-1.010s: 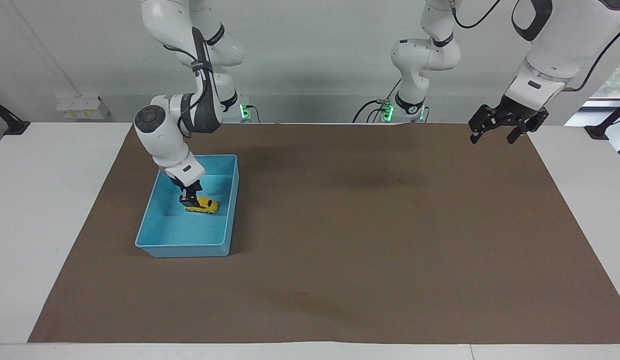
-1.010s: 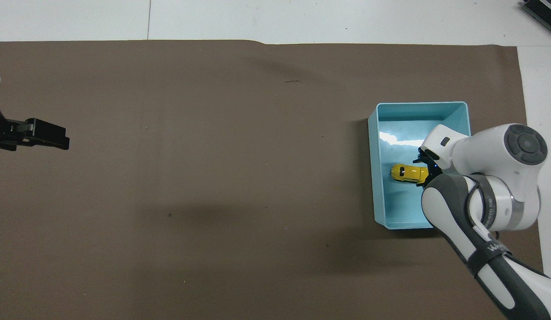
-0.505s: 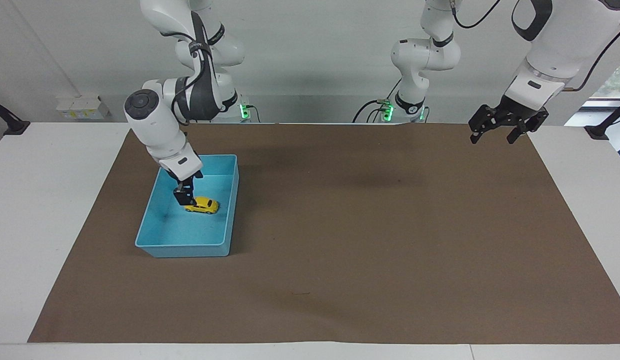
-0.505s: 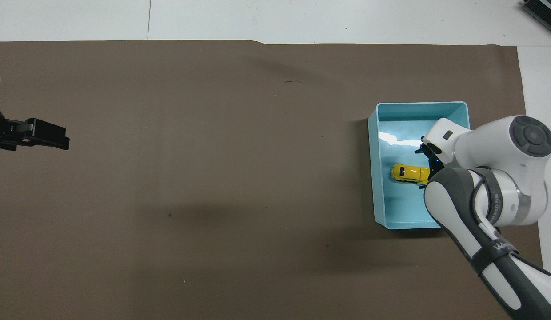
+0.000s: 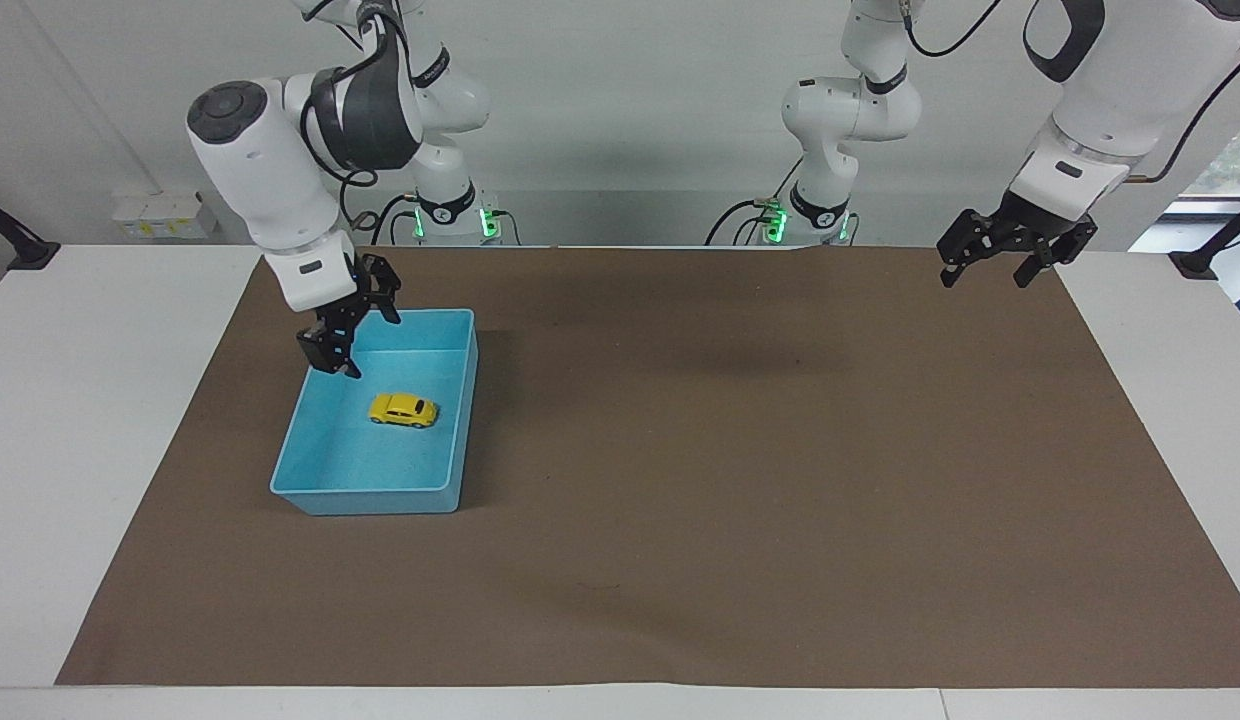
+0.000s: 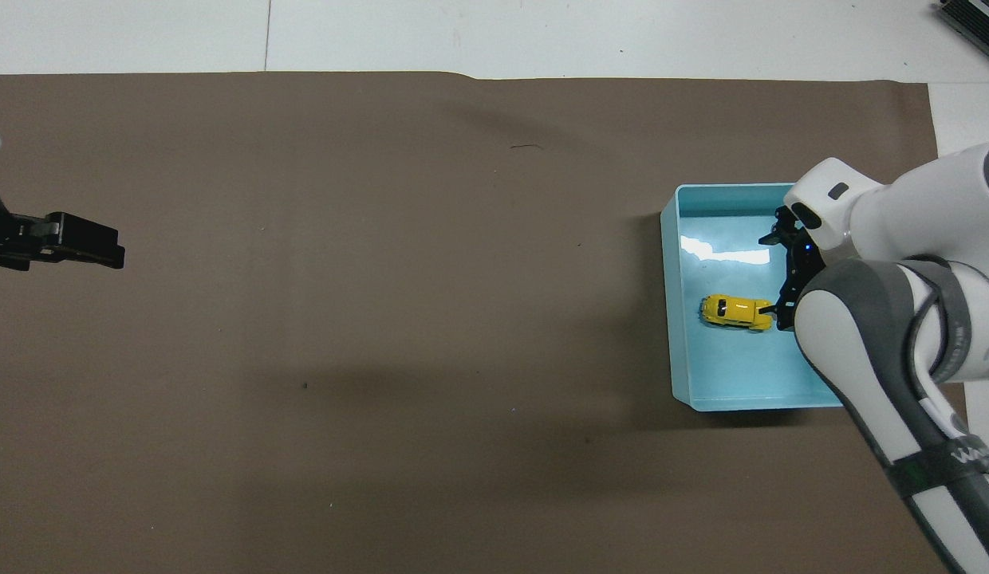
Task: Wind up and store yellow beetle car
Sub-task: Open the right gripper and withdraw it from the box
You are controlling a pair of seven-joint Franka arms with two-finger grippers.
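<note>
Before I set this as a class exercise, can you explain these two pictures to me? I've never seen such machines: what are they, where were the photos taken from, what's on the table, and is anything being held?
These are two white robot arms, each ending in a black two-finger gripper. One picture looks across the table toward the robots; the other looks down from above their end. A brown mat covers the table. On it, toward the right arm's end, sits a blue bin with the yellow beetle car lying inside. Nothing is held: the right gripper hangs open above the bin, clear of the car. The left gripper waits, open, in the air over the mat at the left arm's end.
</note>
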